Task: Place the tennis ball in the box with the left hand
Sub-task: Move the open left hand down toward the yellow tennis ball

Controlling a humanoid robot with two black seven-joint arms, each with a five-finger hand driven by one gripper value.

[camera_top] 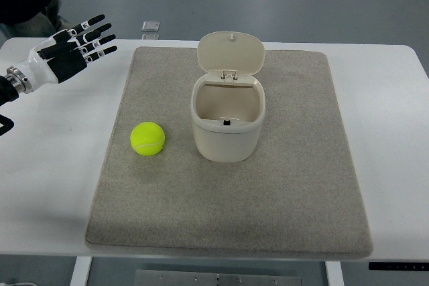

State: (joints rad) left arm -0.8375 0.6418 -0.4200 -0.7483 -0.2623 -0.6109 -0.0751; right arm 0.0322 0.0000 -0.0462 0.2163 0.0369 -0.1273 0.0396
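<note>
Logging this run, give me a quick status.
Left hand open, empty, off the mat. Yellow-green tennis ball on grey mat, left of cream box, lid up. Nothing between.

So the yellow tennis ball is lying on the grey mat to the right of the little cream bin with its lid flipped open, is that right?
Not quite. In the top view the tennis ball lies on the grey mat to the left of the cream bin, not to the right. The rest holds: the bin's lid is flipped open. The left hand is off the mat, fingers spread, holding nothing.
</note>
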